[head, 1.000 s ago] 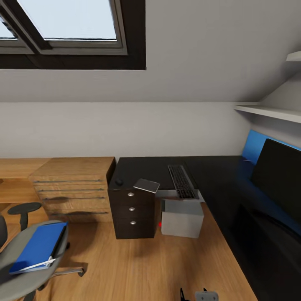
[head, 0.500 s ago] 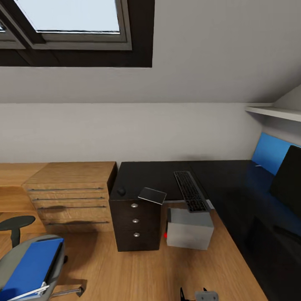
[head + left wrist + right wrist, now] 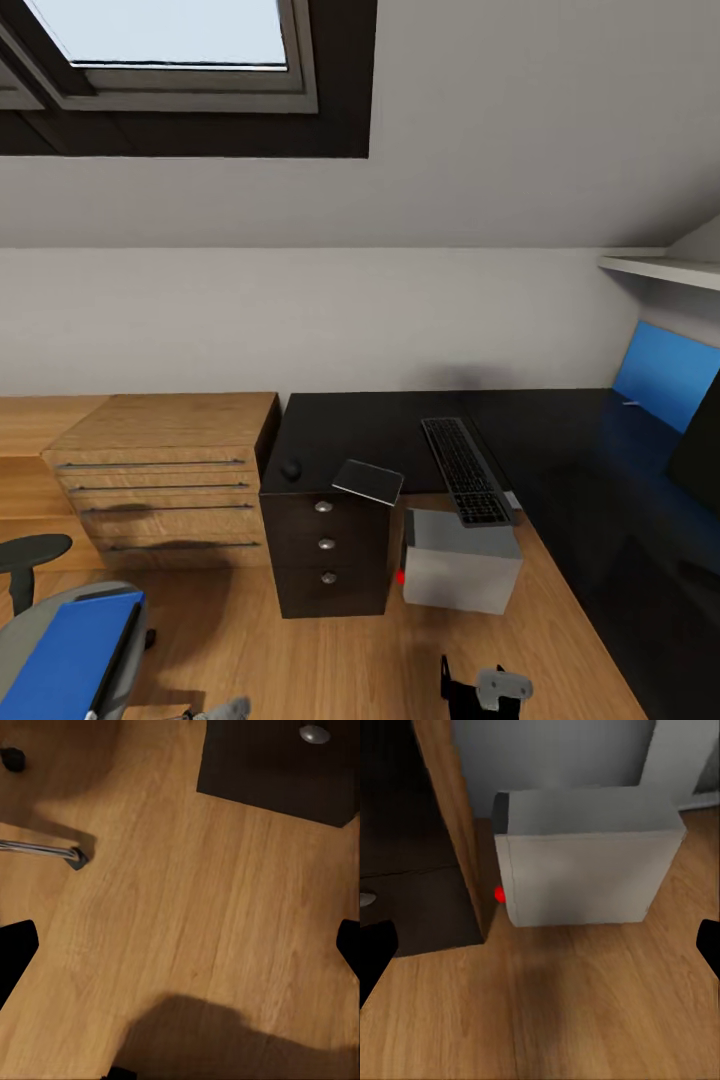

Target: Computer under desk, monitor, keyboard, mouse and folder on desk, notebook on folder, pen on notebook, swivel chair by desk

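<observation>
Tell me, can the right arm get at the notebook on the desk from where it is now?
Probably not yet. The notebook lies up on the desk edge above the drawers, while the right gripper hangs low over the floor, facing the computer. Nothing blocks it.

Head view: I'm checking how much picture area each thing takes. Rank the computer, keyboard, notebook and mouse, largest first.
1. Light grey boxy computer tower.
2. Slim black-keyed keyboard.
3. Thin grey notebook.
4. Small black mouse.
All sit at about the same distance, so the order is fairly safe.

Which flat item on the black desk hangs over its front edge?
The thin grey notebook, tilted over the drawer-unit corner. The black-keyed keyboard also juts slightly past the edge above the grey computer tower, but lies flat.
</observation>
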